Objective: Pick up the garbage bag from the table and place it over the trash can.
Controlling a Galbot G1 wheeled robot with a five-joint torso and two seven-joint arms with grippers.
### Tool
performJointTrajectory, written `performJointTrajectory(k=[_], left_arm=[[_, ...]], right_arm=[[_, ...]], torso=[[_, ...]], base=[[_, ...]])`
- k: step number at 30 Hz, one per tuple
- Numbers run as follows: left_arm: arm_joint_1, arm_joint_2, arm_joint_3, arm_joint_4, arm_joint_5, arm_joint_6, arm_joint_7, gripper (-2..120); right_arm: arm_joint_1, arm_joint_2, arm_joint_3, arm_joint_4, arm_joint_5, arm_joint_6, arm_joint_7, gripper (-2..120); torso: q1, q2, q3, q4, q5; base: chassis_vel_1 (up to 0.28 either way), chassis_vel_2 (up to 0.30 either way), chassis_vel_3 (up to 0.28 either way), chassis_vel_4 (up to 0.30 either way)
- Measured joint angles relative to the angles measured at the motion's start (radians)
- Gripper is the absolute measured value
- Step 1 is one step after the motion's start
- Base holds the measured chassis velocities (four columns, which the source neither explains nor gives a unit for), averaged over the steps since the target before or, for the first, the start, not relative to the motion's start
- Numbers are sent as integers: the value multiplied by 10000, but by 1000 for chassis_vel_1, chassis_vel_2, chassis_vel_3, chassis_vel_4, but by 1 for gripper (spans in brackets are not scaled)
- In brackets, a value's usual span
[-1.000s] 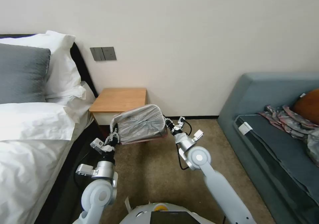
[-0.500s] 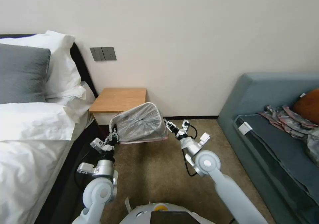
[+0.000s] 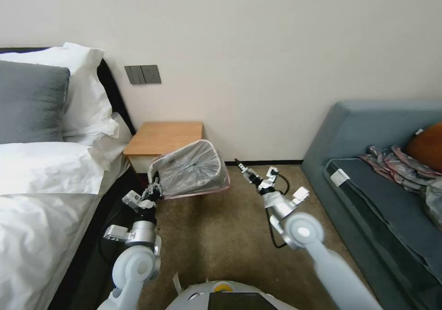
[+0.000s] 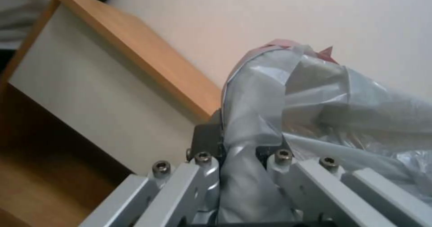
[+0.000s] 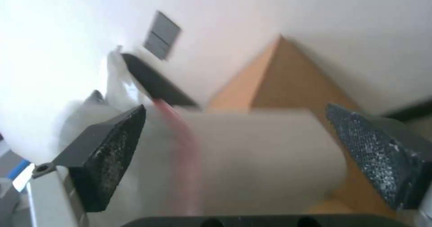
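Observation:
The garbage bag, grey wrinkled film with a pinkish-red rim, is stretched over the trash can, whose cream-white rim shows through at the top. The can stands tilted in front of the table, an orange-brown nightstand. My left gripper is shut on the bag's left edge; the left wrist view shows the film pinched between its fingers. My right gripper hangs open a short way right of the bag, touching nothing. Its dark pads stand wide apart in the right wrist view.
A bed with white pillows runs along the left, close to my left arm. A grey-blue sofa with patterned cloth fills the right. Brown carpet lies open between them. A wall switch sits above the nightstand.
My right gripper has let go of the bag's right edge, opened and drawn back to the right. The bag-covered can has shifted slightly left. The left gripper keeps its hold.

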Motion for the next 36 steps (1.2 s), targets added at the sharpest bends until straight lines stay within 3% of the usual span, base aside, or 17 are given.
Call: performJointTrajectory(k=[3,5,6,7,8,10,11,14,15,18,19,22,23,26,29,31,36], left_arm=[[6,12,-13,125,347,-13,-28,7],[51,67,29,372,1268,-107,86,7],[45,139,152,574,1987,-230,255,7],[49,201,263,680,2443,-302,387,7],[49,201,263,680,2443,-302,387,7],[32,270,438,762,2746,-331,451,7],[2,322,538,832,2928,-331,474,7],[22,375,567,896,3184,-358,542,7],[22,375,567,896,3184,-358,542,7],[71,484,551,976,3657,-487,690,7],[71,484,551,976,3657,-487,690,7],[72,517,537,1044,4010,-568,817,7],[72,517,537,1044,4010,-568,817,7],[128,540,508,1054,4255,-625,947,7],[149,529,498,1088,4408,-690,1007,7],[185,487,466,1160,4675,-817,1110,7],[203,437,420,1173,4785,-869,1192,7]], right_arm=[[-71,-355,396,519,34,18,61,100],[310,-1262,607,1270,-198,-51,-103,100],[824,-2131,506,1799,123,-155,-198,100],[1389,-2794,243,2103,515,-322,-218,99],[1389,-2794,243,2103,515,-322,-218,99],[2269,-3540,-227,2314,633,-743,-452,92],[2850,-3821,-581,2337,383,-1044,-726,86],[4013,-4005,-1453,2192,-718,-1632,-1242,78],[4013,-4005,-1453,2192,-718,-1632,-1242,78],[6200,-3938,-4032,1705,-3600,-2253,-2342,61],[6200,-3938,-4032,1705,-3600,-2253,-2342,61],[7422,-3669,-5616,1139,-4922,-2323,-3234,48],[7422,-3669,-5616,1139,-4922,-2323,-3234,48],[8651,-3275,-6934,712,-6140,-2465,-3646,34],[9064,-3028,-7363,386,-7000,-2491,-3997,27],[9374,-2538,-7698,-283,-8383,-2331,-4722,14],[9639,-2098,-7987,-760,-9290,-2202,-5347,2]], torso=[[0,0,0,-2,0],[0,-1,0,2,1],[0,-1,0,-2,-1],[0,-1,0,-1,-3],[0,-1,0,-1,-3],[0,0,0,6,-1],[0,-1,0,-6,-6],[0,-1,0,-3,1],[0,-1,0,-3,1],[0,-1,1,6,-2],[0,-1,1,6,-2],[0,-1,1,0,0],[0,-1,1,0,0],[0,-1,1,2,-5],[0,0,1,2,-5],[1,-1,1,0,-1],[0,-1,1,0,-3]], base=[[0,0,0,0],[0,0,0,0],[0,0,0,0],[0,0,0,0],[0,0,0,0],[0,0,0,0],[0,0,0,0],[0,0,0,0],[0,0,0,0],[0,0,0,0],[0,0,0,0],[0,0,0,0],[0,0,0,0],[0,0,0,0],[0,0,0,0],[0,0,0,0],[0,0,0,0]])
